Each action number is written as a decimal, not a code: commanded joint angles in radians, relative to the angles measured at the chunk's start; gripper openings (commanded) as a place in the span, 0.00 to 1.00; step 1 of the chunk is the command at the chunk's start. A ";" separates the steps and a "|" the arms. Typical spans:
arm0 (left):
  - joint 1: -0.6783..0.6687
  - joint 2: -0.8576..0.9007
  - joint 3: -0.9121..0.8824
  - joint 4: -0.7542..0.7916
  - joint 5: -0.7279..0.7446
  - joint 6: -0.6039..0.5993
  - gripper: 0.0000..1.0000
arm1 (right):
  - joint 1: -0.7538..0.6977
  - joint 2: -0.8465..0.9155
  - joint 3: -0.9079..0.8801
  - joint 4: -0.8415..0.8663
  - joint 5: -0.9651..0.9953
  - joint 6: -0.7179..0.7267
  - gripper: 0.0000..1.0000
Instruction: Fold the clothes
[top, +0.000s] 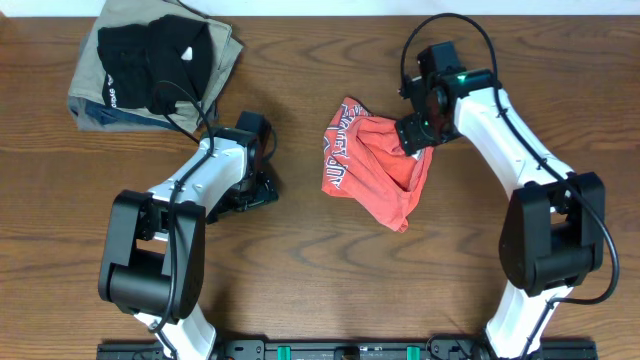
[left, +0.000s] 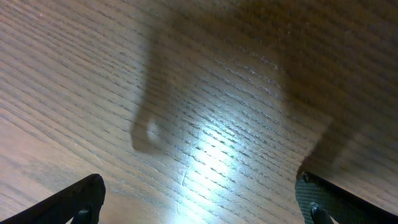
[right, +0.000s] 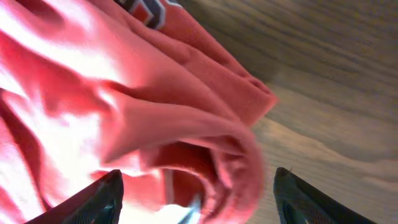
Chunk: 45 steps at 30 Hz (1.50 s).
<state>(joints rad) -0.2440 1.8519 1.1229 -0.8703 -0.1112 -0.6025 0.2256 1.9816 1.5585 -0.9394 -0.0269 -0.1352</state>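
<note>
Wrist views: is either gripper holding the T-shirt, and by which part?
Nothing is held. The right gripper is open, straddling a bunched fold at the T-shirt's edge without pinching it. The left gripper is open over bare table.

Illegible white lettering on crumpled red-orange T-shirt (top: 375, 170)

overhead looks straight down; wrist views close (right shares the t-shirt (right: 155, 124)).
</note>
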 joint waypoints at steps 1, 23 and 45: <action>0.000 0.010 -0.006 -0.002 -0.004 -0.005 0.98 | -0.042 0.002 -0.010 0.006 -0.013 -0.075 0.74; 0.001 0.010 -0.006 0.010 -0.004 -0.005 0.98 | -0.081 0.092 0.039 0.111 -0.022 0.082 0.12; 0.000 0.010 -0.006 0.016 0.000 -0.005 0.98 | -0.187 0.093 0.065 0.037 0.322 0.420 0.84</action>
<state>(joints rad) -0.2440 1.8519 1.1225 -0.8528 -0.1108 -0.6025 0.0563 2.0792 1.6054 -0.8875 0.1768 0.1963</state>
